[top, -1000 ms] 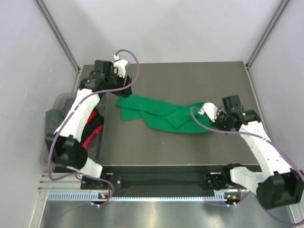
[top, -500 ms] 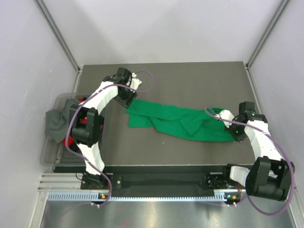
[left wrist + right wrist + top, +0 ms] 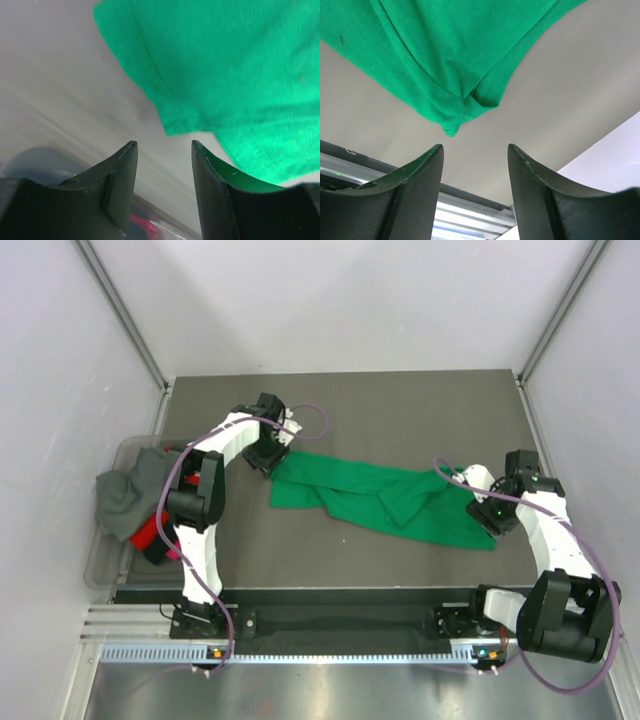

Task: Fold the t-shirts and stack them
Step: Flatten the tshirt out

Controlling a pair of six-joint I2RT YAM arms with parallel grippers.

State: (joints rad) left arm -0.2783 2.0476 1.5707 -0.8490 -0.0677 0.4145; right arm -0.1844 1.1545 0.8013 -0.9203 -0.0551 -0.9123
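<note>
- Your bright green cloth short-sleeved t-shirt point(image 3: 380, 495) lies rumpled and stretched sideways across the dark grey table point(image 3: 400, 405), between the two arms.
- Your left gripper point(image 3: 162, 145) sits at the shirt's left end. Its jaws stand apart with nothing between them, and a hemmed green corner lies just ahead of the tips.
- Your right gripper point(image 3: 475, 147) sits at the shirt's right end, near the table's near edge. Its jaws also stand apart and hold nothing, with a bunched green corner just beyond them.
- The grey t-shirt point(image 3: 125, 495) and a red one point(image 3: 150, 532) lie heaped in the clear plastic bin point(image 3: 97, 565) at the left.
</note>
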